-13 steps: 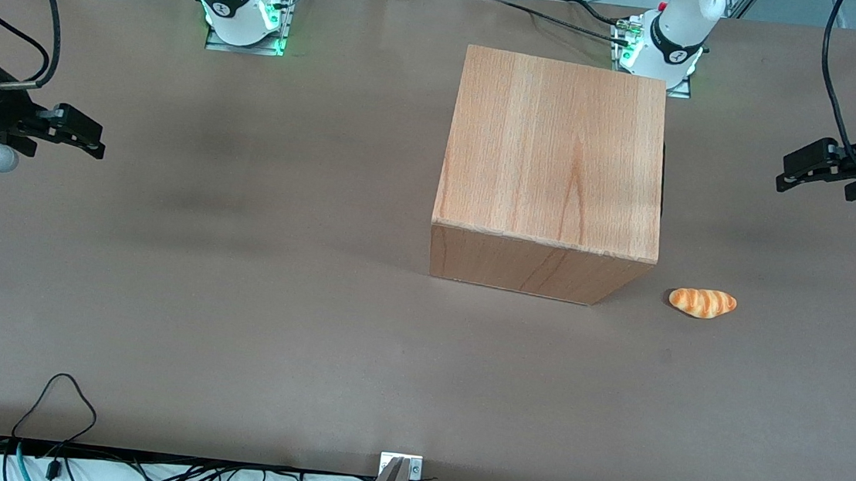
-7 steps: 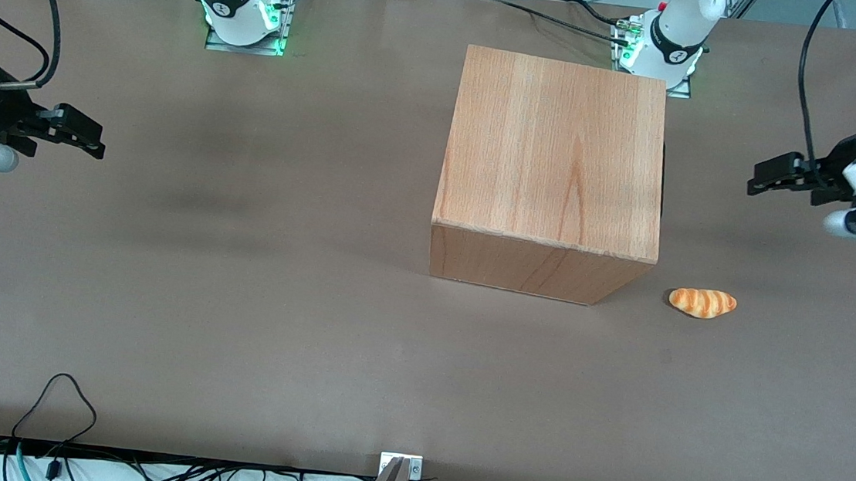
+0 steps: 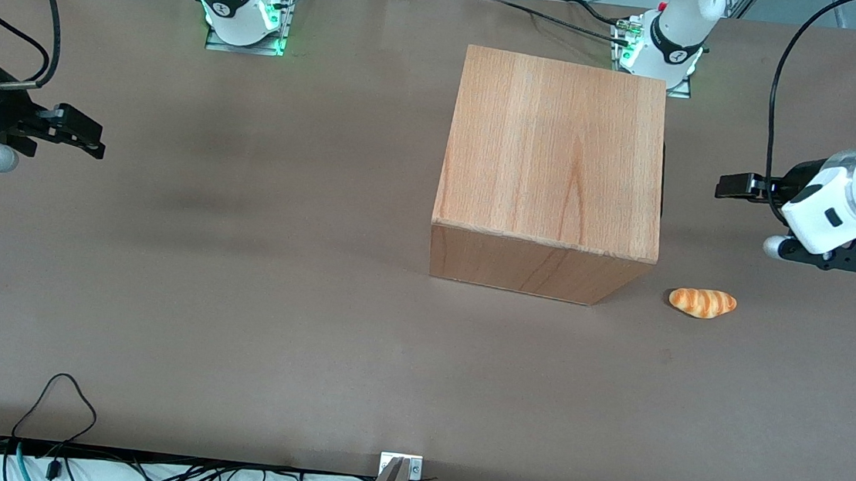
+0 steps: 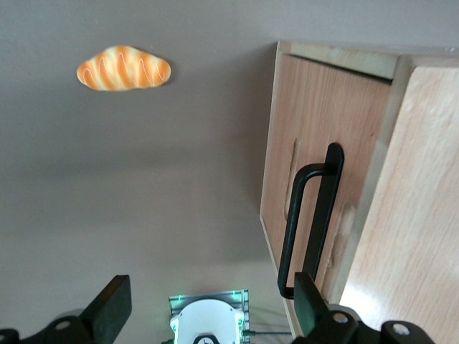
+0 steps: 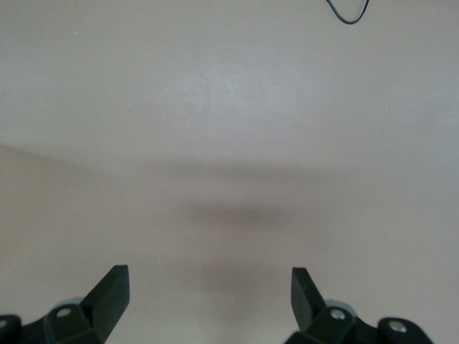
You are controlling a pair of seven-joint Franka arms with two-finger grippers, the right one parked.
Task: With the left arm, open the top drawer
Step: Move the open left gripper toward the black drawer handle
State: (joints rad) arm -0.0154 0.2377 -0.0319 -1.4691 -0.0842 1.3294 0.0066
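The wooden cube cabinet [image 3: 551, 166] stands mid-table. Its top drawer is pushed in, and the front view shows only a thin dark edge of the face toward the working arm's end. In the left wrist view the tan drawer front [image 4: 315, 129] sits flush with the cabinet and carries a black handle [image 4: 310, 218]. My left arm's gripper [image 3: 731, 186] hangs level with the cabinet's upper part. It points mostly down, a short gap away from that face, and touches nothing. The gripper [image 4: 209, 283] is open and empty, one fingertip [image 4: 307, 294] close by the handle's end.
An orange-striped bread roll [image 3: 702, 302] lies on the brown table, nearer the front camera than my gripper and beside the cabinet's corner; it also shows as the roll [image 4: 123, 68]. The left arm's base [image 3: 665, 48] stands farther back by the cabinet.
The left arm has swung in from the table's end toward the cabinet's drawer face, and the gap has narrowed. Its fingers stay apart. Cabinet and roll have not moved.
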